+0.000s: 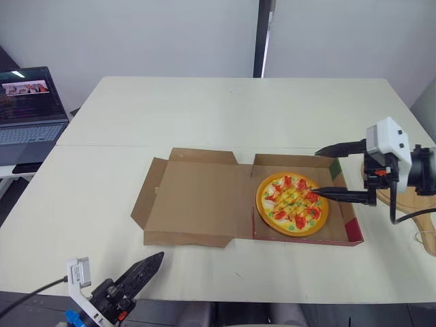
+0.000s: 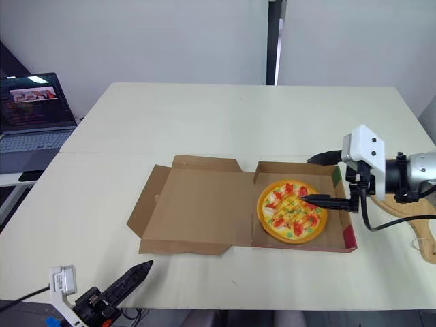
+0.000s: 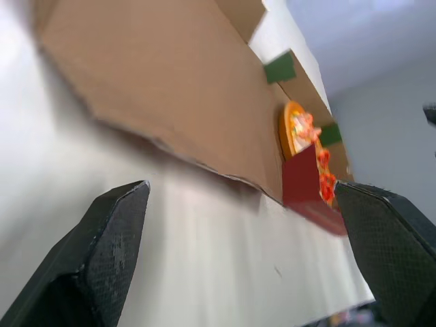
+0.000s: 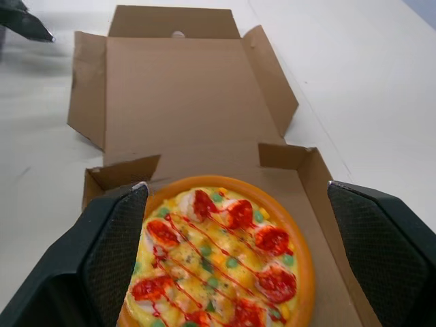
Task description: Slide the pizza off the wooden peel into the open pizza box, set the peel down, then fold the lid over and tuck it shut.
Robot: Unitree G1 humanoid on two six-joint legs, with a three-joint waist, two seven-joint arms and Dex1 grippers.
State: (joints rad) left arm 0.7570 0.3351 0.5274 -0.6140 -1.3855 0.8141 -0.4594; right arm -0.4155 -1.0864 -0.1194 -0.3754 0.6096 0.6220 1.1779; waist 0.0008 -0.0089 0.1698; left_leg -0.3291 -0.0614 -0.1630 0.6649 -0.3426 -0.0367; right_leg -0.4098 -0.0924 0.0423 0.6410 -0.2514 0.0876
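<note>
**A:** So, where was the pizza (image 1: 291,204)?

**B:** Inside the pizza box (image 1: 344,221). It lay flat in the tray half, on the robot's right, and its orange rim filled most of the tray floor.

**A:** And the lid (image 1: 201,197)?

**B:** It was unfolded, lying flat on the surface (image 1: 225,116) just left of the tray, with its side flaps spread out. It had not yet been folded over.

**A:** What about the right pincer (image 1: 315,172)?

**B:** It reached in from the right with its two black fingers spread wide, gripping nothing. One finger pointed across the pizza's right edge, but I couldn't tell whether it touched the topping. The other finger was level with the tray's far wall.

**A:** The peel?

**B:** The wooden peel (image 2: 424,240) lay on the surface just beyond the box's right side, partly hidden under the right arm.

**A:** And the left pincer (image 1: 155,259)?

**B:** It was low at the near left edge of the surface, close to the box. Its fingers were wide apart and empty, pointing toward the lid's near side.

**A:** Anything else?

**B:** An open laptop (image 1: 30,112) stood beside the surface's far left edge, with its screen lit.
</note>
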